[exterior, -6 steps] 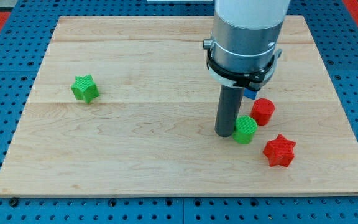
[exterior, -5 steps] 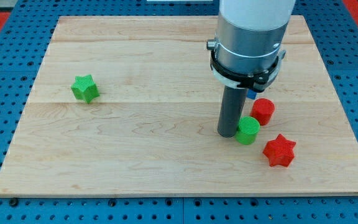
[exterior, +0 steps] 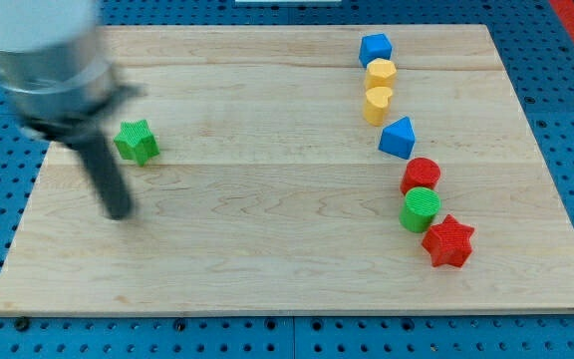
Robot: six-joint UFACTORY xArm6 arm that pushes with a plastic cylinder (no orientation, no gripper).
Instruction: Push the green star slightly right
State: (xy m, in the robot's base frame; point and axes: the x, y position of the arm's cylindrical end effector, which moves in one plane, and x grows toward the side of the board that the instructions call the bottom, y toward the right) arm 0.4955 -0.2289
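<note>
The green star sits on the wooden board at the view's left. My tip is blurred by motion. It stands below the star and a little to its left, apart from it, with a gap of about one block's width between them.
A line of blocks runs down the view's right: a blue block, two yellow blocks, a blue triangular block, a red cylinder, a green cylinder and a red star.
The arm has swung from beside the green cylinder at the right over to the left, near the green star. The green cylinder sits slightly further right, between the red cylinder and red star.
</note>
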